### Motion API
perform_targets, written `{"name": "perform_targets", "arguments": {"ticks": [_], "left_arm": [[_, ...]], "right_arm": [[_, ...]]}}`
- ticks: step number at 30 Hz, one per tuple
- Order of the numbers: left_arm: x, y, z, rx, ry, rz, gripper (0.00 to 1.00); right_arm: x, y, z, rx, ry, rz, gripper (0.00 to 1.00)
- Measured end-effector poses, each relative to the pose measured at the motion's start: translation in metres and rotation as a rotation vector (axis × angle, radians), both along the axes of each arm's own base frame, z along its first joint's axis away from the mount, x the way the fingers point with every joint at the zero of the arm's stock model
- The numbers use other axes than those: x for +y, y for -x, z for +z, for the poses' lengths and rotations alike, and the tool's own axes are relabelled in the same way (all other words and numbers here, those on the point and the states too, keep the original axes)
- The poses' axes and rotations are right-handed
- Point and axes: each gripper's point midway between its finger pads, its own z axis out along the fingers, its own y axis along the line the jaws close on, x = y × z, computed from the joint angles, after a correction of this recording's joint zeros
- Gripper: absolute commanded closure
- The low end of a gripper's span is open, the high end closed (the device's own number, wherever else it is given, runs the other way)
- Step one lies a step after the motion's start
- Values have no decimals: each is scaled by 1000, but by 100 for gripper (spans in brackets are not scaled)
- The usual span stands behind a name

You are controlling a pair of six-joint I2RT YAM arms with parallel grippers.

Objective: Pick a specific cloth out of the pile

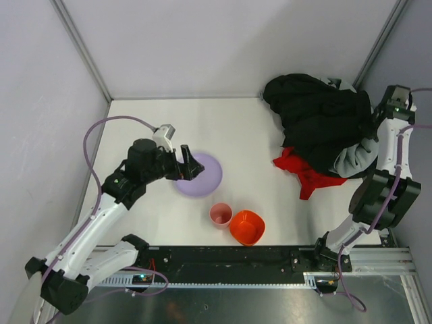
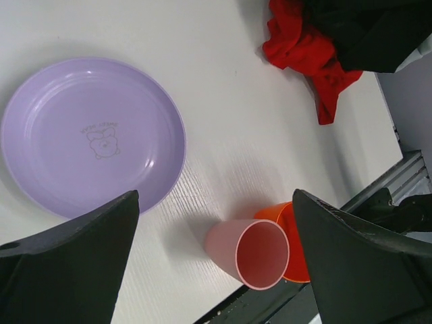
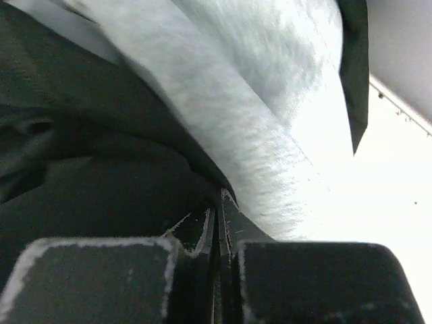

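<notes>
Red cloth (image 1: 302,171), black-grey pile (image 1: 317,121), purple plate (image 1: 206,177).

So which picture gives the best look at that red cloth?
The top view: the red cloth lies fully in frame, poking out from under the black pile. The left wrist view has it closer, but cut off by the frame's top edge. The right wrist view shows only the pile's grey and black fabric.

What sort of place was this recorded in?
Probably a robot lab test cell: plain white table boxed in by bare grey panel walls, metal mounting rail along its near edge, staged round purple plastic plate.
</notes>
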Motion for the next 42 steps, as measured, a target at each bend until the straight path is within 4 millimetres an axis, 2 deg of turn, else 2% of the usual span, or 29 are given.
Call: {"name": "perform_targets", "arguments": {"ticks": [2,6,13,16,21,28,36,42], "left_arm": [[-3,-3,-8,34,-5,-1,0],[-10,-7,-22,102,-12,-12,0],[-25,-20,-36,201,-5,-24,0],[-36,-28,-40,240,-1,-35,0],[-62,-43,-47,309,8,-68,0],[-118,-59,-66,405,7,-150,0],[-185,-74,-103,541,26,-215,0],[-225,-90,-128,622,76,-228,0]], "right_arm": [[0,10,-19,19,-19,-15,100],[8,17,-61,73,-68,-18,100],[7,7,-116,158,-125,-23,100],[6,5,-131,173,-146,-22,100],[6,3,-139,178,-166,-17,100],[6,3,-136,156,-165,-9,100],[7,2,-136,139,-170,1,100],[8,2,-135,132,-175,7,100]]}}
